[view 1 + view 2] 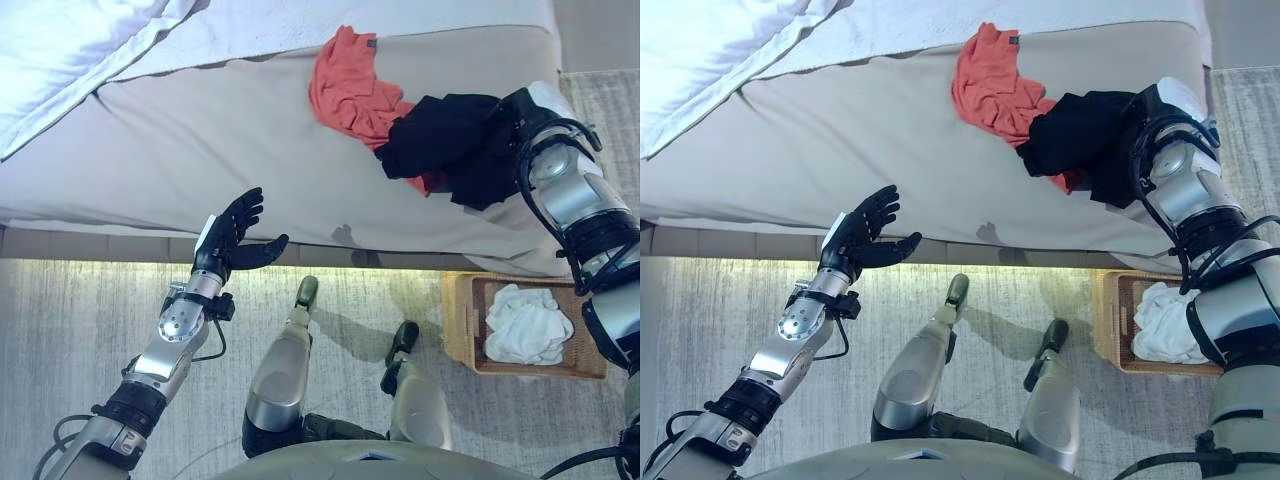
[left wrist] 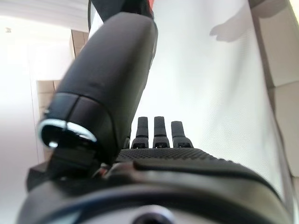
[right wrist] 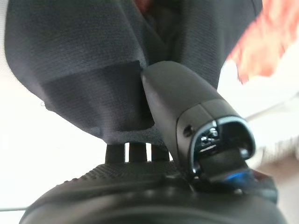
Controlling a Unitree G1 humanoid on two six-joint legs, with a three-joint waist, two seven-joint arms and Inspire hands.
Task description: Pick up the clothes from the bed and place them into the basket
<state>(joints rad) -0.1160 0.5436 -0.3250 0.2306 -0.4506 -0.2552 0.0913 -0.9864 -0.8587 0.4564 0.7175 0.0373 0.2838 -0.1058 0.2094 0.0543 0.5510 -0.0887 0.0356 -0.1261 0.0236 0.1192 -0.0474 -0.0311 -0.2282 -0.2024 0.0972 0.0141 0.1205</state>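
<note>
Bed (image 1: pixel 200 150) edge: right hand (image 3: pixel 177 107) pinches black garment (image 1: pixel 450 140) beside orange garment (image 1: pixel 350 85).

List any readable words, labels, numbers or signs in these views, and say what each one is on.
None can be read.
Orange garment: a small dark tag at its top edge, too small to read.
Black garment, pinched by the right hand: no print shows.
White cloth in the basket: no print shows.
Bed and left hand: no markings show.
</note>
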